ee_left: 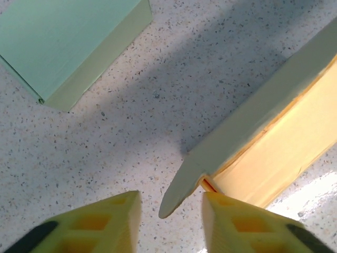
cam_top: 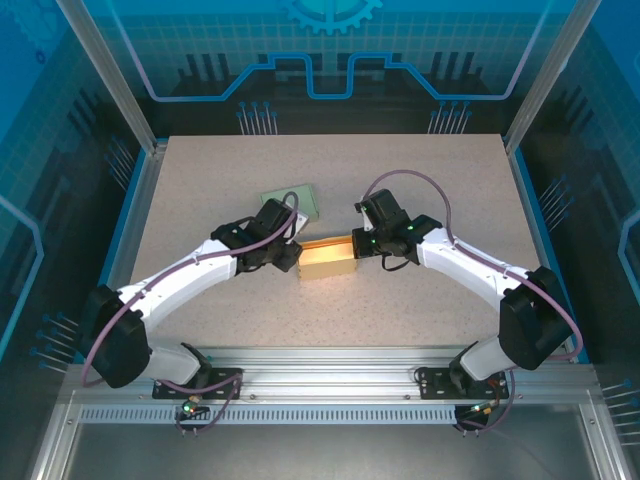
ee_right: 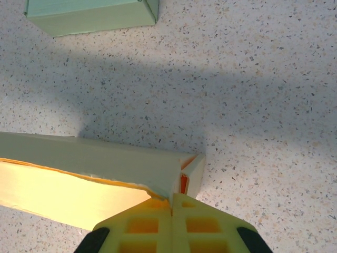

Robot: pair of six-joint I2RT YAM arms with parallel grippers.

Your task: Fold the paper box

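Observation:
The paper box (cam_top: 325, 258) lies in the middle of the table, pale outside and yellow inside, its top open. My left gripper (cam_top: 292, 258) is at its left end. In the left wrist view the box (ee_left: 284, 147) runs off to the upper right, and a rounded flap (ee_left: 181, 190) pokes down between the fingers of the left gripper (ee_left: 171, 211), which stands open and touches neither side of it. My right gripper (cam_top: 358, 245) is at the box's right end. In the right wrist view the right gripper (ee_right: 172, 199) is shut on the end wall of the box (ee_right: 95, 163).
A flat pale green box (cam_top: 292, 203) lies just behind the left gripper, also seen as the green box (ee_left: 68, 42) and the green box (ee_right: 89, 16). Speckled tabletop (cam_top: 450, 180) surrounds both; blue walls enclose the table.

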